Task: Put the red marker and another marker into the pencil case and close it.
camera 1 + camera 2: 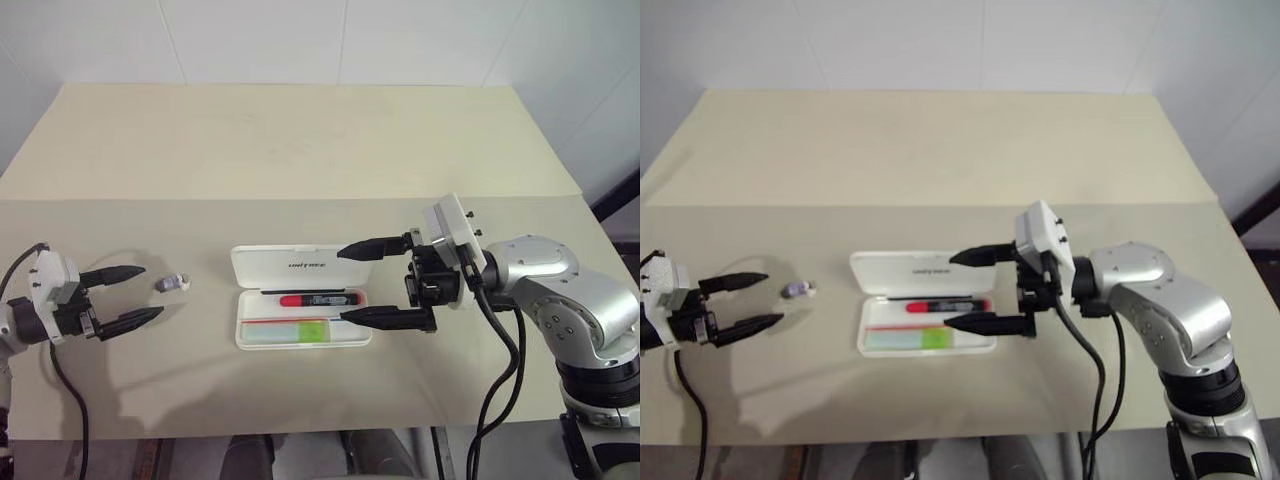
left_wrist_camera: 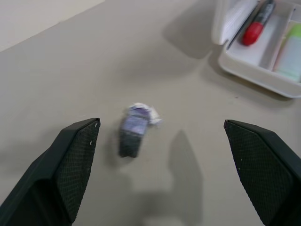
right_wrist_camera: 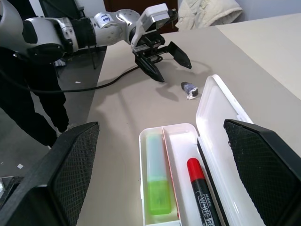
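Note:
The white pencil case (image 1: pixel 262 268) lies open at the table's middle, its lid tilted up and leaning back. In its tray rest the red marker (image 1: pixel 320 299) along the lid side and the pale green marker (image 1: pixel 303 332) in the front compartment. My right gripper (image 1: pixel 342 286) hovers at the case's right end, pointing left, open and empty, one finger over the lid and one over the tray's front corner. My left gripper (image 1: pixel 152 291) is at the table's left, open and empty, pointing at a small grey-purple object (image 1: pixel 172 283) just off its fingertips.
In the right wrist view the case (image 3: pixel 221 113), both markers, the small object (image 3: pixel 189 89) and the left gripper (image 3: pixel 167 61) line up across the table. The table's front edge runs close below both arms. A wide bare tabletop lies behind the case.

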Robot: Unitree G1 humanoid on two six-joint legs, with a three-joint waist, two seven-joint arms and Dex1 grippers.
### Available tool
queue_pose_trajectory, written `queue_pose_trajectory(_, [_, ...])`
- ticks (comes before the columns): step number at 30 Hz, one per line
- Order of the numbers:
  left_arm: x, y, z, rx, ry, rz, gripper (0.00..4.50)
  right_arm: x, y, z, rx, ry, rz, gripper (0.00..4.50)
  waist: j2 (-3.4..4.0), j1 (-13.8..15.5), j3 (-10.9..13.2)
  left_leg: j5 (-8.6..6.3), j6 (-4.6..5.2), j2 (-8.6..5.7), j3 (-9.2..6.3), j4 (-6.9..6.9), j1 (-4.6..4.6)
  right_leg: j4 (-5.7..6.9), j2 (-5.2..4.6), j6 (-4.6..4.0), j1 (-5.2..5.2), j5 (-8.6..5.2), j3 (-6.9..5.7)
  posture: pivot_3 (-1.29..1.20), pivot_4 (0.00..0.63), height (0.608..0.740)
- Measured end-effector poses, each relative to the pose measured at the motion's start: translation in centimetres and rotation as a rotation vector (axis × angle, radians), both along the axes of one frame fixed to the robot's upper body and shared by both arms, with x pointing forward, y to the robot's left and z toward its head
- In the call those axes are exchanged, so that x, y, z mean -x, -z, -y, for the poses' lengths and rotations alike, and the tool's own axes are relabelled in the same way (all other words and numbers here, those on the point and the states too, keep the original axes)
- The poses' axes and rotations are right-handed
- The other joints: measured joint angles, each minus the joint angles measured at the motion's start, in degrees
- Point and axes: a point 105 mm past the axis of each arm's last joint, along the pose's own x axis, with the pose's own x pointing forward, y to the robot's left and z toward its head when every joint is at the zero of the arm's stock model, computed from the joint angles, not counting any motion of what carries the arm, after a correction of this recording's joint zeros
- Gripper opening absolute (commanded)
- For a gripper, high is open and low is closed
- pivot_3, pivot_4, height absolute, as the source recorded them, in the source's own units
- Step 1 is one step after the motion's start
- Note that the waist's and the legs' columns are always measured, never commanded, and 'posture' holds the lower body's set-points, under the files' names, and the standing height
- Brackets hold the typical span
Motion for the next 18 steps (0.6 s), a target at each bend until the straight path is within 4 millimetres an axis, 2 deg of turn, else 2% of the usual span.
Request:
queue_pose_trajectory(7, [-2.9, -0.3, 0.2, -0.047, 0.015, 0.024, 4.5, -0.1, -0.2, 0.0, -0.01, 0.009, 0.027, 4.47, 0.0, 0.79, 0.0, 0.0, 0.0, 0.01, 0.03, -0.01, 0.0, 0.04, 0.02, 0.0, -0.04, 0.0, 0.01, 0.0, 0.15, 0.74])
queue_pose_trajectory(14, [-3.0, 2.0, 0.6, -0.091, 0.067, -0.096, 4.5, -0.4, -0.2, 0.0, -0.01, 0.038, 0.04, 4.47, 0.0, 0.98, 0.0, 0.0, 0.0, 0.02, 0.03, 0.09, 0.0, 0.15, 0.03, 0.0, -0.03, 0.0, 0.02, 0.0, 0.15, 0.74])
queue_pose_trajectory(18, [-3.6, 2.1, 0.7, -0.164, 0.087, -0.106, 4.5, -0.5, -0.2, 0.1, -0.013, 0.043, 0.05, 4.47, 0.0, 1.38, -0.01, 0.01, 0.01, 0.0, 0.04, 0.15, 0.06, 0.21, 0.03, 0.02, 0.02, 0.01, 0.04, 0.0, 0.15, 0.74])
